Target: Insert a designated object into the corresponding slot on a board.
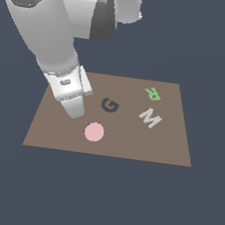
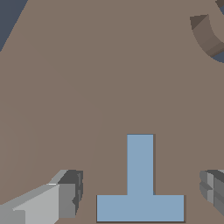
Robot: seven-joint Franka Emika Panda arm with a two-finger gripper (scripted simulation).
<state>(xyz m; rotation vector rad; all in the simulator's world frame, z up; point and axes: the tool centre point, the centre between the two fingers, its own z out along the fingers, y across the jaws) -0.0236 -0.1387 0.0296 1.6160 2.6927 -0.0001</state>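
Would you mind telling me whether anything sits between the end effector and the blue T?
Nothing visible does. In the wrist view the T lies flat on the board between the open fingers, with only bare board around it.

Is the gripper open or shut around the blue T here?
Open. In the wrist view the gripper fingers stand apart on either side of the light-blue T block, not touching it.
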